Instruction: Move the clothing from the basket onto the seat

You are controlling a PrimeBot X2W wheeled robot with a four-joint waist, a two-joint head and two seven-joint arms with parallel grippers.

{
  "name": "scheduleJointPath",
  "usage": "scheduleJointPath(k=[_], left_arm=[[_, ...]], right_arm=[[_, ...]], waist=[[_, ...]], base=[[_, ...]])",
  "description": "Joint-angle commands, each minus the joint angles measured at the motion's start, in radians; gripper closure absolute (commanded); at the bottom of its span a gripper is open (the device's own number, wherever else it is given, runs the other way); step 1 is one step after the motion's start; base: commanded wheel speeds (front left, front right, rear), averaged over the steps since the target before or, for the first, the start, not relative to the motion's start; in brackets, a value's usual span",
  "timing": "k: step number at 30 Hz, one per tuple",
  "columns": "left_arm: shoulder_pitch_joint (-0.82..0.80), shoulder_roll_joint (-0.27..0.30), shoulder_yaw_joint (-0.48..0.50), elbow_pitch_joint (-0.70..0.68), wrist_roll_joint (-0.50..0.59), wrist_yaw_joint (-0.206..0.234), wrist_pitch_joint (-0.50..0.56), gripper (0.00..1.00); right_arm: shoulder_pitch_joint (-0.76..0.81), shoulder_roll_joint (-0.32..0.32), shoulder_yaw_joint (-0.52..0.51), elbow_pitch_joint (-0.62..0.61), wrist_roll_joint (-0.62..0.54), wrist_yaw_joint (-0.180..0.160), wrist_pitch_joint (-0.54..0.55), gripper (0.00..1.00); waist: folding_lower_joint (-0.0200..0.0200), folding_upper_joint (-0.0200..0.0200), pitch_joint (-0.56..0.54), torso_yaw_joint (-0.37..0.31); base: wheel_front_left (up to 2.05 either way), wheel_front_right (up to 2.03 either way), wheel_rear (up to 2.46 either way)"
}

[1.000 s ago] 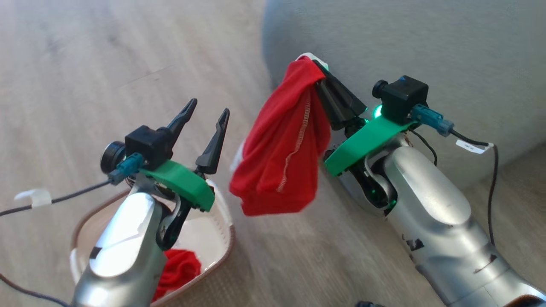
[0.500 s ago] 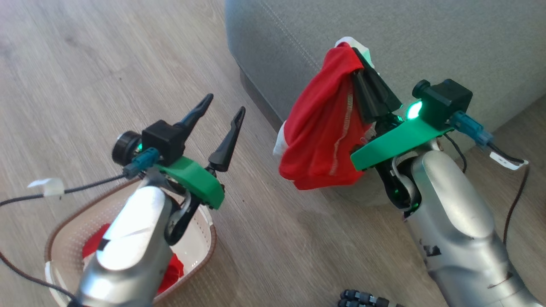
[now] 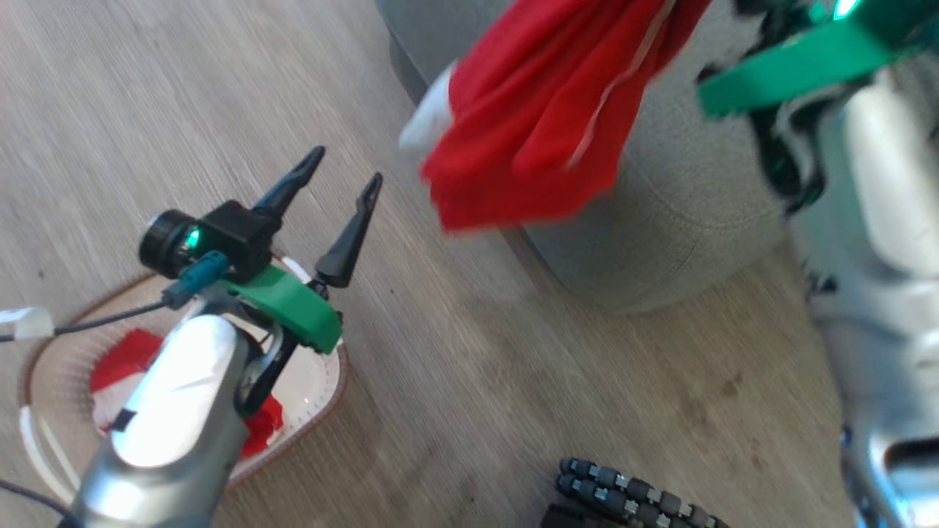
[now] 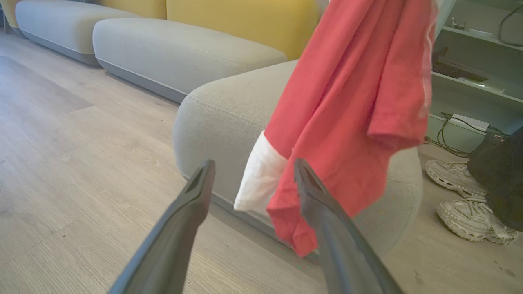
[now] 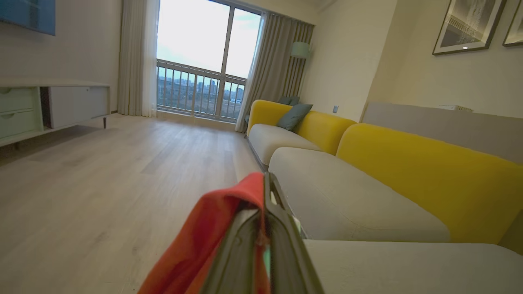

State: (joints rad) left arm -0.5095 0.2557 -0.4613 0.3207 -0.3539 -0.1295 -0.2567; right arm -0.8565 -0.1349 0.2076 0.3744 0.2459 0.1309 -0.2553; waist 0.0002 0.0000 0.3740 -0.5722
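A soft red sports garment (image 3: 543,110) with a white sleeve hung pinched in the closed fingers of the right gripper (image 5: 267,183), dangling before the rounded corner of the large grey fabric seat (image 3: 660,242) (blurred in the head view). More red-and-white clothing (image 3: 121,359) lay in the small cream, brown-rimmed plastic basket (image 3: 312,378) on the wooden floor (image 3: 477,352), under the left gripper (image 3: 345,165), its fingers spread and empty.

I see my left gripper (image 4: 253,164) spread wide, the clothing (image 4: 347,106) hanging beyond it, before a corner of the seat (image 4: 220,114).
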Motion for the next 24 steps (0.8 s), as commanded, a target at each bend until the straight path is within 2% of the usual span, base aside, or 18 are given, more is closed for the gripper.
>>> scheduleJointPath(k=[1,8,16,24], left_arm=[[-0.038,0.027,0.032,-0.041,-0.008,-0.001,-0.005,0.0],[-0.031,0.078,0.061,-0.081,0.004,-0.001,-0.005,0.0],[-0.065,0.113,0.038,-0.125,0.011,-0.001,-0.005,0.0],[-0.096,0.139,0.022,-0.146,0.01,-0.001,-0.005,0.0]], right_arm=[[-0.04,-0.01,-0.007,-0.015,-0.01,0.0,-0.006,1.0],[-0.238,-0.067,-0.091,0.098,-0.056,0.0,-0.006,1.0],[-0.431,-0.205,-0.236,0.244,-0.151,0.0,0.007,1.0],[-0.588,-0.344,-0.431,0.301,-0.249,0.0,0.071,1.0]], waist=[[-0.0002,0.0,0.038,0.0],[-0.0002,0.0,0.13,0.003],[-0.0002,0.0,0.244,0.077],[-0.0002,0.0,0.337,0.129]], base=[[0.0,0.0,0.0],[0.0,0.0,0.0],[0.0,0.0,0.0],[0.0,0.0,0.0]])
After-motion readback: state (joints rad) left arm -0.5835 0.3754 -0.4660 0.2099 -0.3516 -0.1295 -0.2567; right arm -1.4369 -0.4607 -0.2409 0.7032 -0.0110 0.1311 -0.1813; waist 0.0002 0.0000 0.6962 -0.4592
